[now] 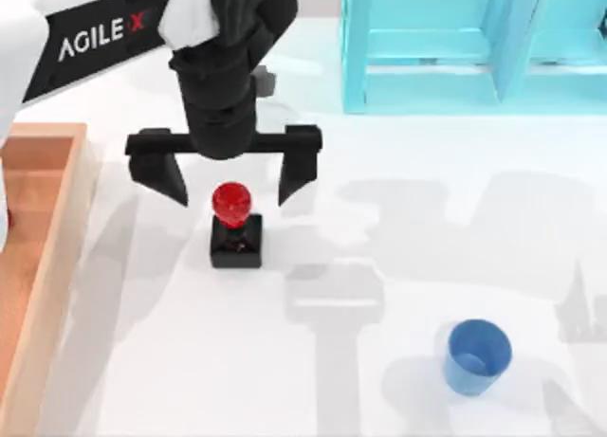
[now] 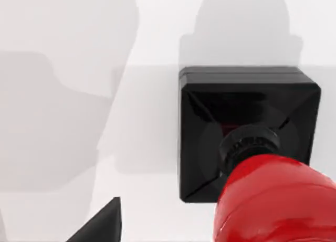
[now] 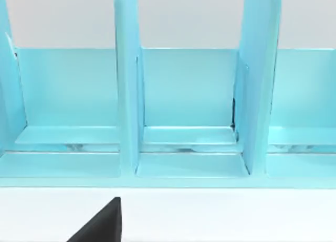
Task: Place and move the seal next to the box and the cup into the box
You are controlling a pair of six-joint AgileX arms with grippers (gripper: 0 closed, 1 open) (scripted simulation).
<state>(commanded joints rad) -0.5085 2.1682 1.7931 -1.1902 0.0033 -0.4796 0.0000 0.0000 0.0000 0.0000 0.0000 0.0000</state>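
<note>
The seal [image 1: 234,226], a red knob on a black square base, stands upright on the white table left of centre. My left gripper [image 1: 230,191] hangs open just above it, one finger on each side of the knob, touching nothing. From the left wrist the seal [image 2: 247,142] looks close, with one black fingertip [image 2: 102,225] beside it. The blue cup [image 1: 477,356] stands upright at the front right, far from both grippers. The wooden box [image 1: 64,230] lies along the table's left edge. My right arm is parked facing the shelf, one fingertip [image 3: 101,224] set wide of the view's middle.
A turquoise shelf unit [image 1: 446,48] with upright dividers stands at the back right; the right wrist looks straight into its compartments [image 3: 186,95]. Bare white table lies between the seal and the box, and between the seal and the cup.
</note>
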